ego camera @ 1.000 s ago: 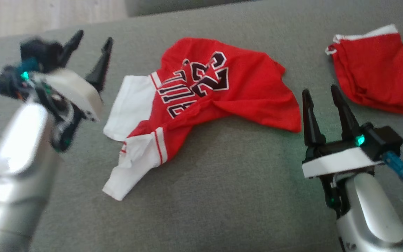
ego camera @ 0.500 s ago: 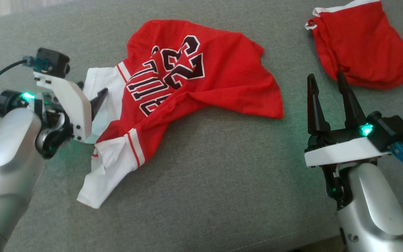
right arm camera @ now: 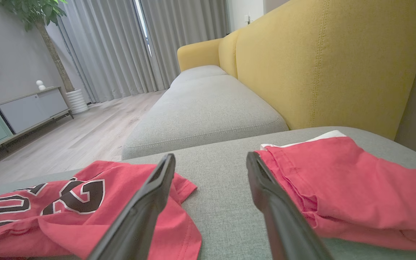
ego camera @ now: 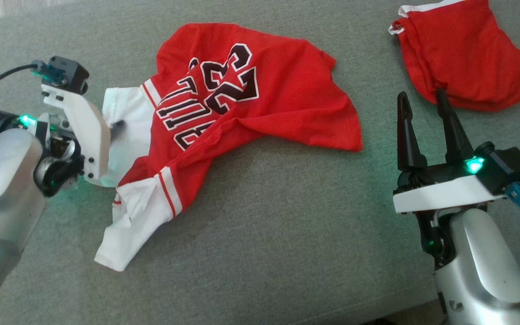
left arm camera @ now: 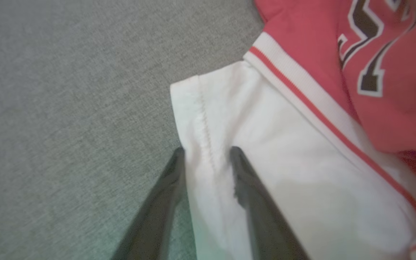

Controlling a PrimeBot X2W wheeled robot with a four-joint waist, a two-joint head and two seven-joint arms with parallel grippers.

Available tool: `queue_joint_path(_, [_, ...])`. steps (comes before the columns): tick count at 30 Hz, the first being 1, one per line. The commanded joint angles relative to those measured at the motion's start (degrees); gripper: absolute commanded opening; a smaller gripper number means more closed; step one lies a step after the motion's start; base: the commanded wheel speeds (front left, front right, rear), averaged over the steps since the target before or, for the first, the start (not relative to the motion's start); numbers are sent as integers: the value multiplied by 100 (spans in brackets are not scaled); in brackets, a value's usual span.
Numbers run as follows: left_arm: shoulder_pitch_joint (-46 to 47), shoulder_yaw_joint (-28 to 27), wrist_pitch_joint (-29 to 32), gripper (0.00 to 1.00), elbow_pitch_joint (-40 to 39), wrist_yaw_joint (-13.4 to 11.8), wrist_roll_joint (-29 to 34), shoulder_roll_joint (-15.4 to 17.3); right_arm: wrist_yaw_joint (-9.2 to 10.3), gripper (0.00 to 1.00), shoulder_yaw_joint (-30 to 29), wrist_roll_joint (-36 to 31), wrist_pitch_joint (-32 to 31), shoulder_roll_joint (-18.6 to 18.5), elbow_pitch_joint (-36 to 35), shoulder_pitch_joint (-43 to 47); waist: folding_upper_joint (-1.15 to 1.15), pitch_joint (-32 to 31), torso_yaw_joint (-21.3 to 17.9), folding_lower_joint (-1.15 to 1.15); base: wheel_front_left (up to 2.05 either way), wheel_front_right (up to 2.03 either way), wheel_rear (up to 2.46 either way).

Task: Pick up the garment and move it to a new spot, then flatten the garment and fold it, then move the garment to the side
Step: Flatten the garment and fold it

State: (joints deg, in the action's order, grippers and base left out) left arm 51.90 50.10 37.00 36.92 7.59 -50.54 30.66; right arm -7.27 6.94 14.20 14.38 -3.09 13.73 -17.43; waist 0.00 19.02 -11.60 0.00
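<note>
garment crumpled on grey sofa cushion, left hand at its white sleeve.
left hand fingers apart, straddling the sleeve hem, one on cloth, one on cushion; in the head view they are blurred and mostly hidden behind the wrist. lettering partly folded under. right hand open, touching nothing, near a second red cloth cut off at the top edge.
</note>
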Motion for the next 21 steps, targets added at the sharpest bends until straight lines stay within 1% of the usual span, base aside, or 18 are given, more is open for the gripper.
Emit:
queue_joint_path(1, [-7, -15, 163, 0, 11, -10, -71, 292, -22, 100, 98, 38, 62, 21, -207, -182, 0, -3, -4, 0, 0, 0, 0])
queue_joint_path(3, [28, 3, 152, 0, -30, -10, -110, 318, -22, 100, 90, 37, 62, 21, -212, -182, 0, 0, -8, 0, 0, 0, 0])
queue_joint_path(5, [142, 2, 2, 0, -56, -10, -96, 385, -22, 100, 82, 38, 62, 21, -221, -184, 0, 6, -21, 0, 0, 0, 0])
queue_joint_path(9, [508, -98, -655, 0, 72, -50, 205, 484, -22, 100, 104, 57, 62, 21, -237, -204, 0, 33, -68, 0, 0, 0, 0])
queue_joint_path(15, [1298, -194, -1775, 0, 415, -282, 891, 570, -22, 100, 162, 116, 62, 21, -260, -236, 0, 97, -182, 0, 0, 0, 0])
queue_joint_path(19, [1883, -260, -2517, 0, 640, -484, 1299, 581, -22, 100, 184, 161, 62, 21, -276, -253, 0, 147, -259, 0, 0, 0, 0])
queue_joint_path(21, [2185, -319, -2976, 0, 741, -643, 1494, 566, -22, 100, 196, 183, 62, 21, -288, -260, 0, 173, -294, 0, 0, 0, 0])
